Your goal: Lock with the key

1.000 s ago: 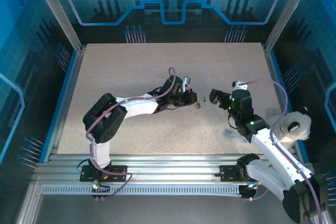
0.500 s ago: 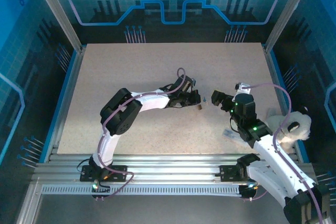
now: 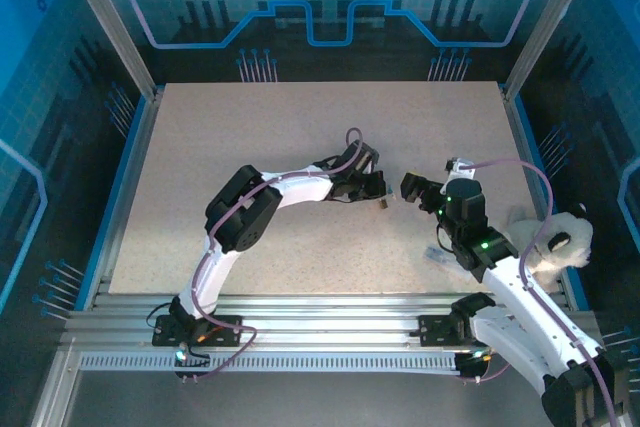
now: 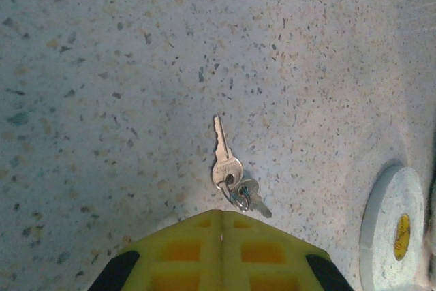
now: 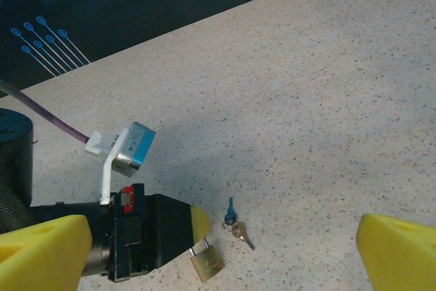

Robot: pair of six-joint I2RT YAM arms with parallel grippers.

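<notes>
Over the speckled table [image 3: 250,147], the closed left gripper [image 4: 221,217] points at keys [image 4: 225,166].

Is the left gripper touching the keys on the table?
Apart. The right wrist view shows a strip of bare table between the shut left gripper and the keys.
</notes>
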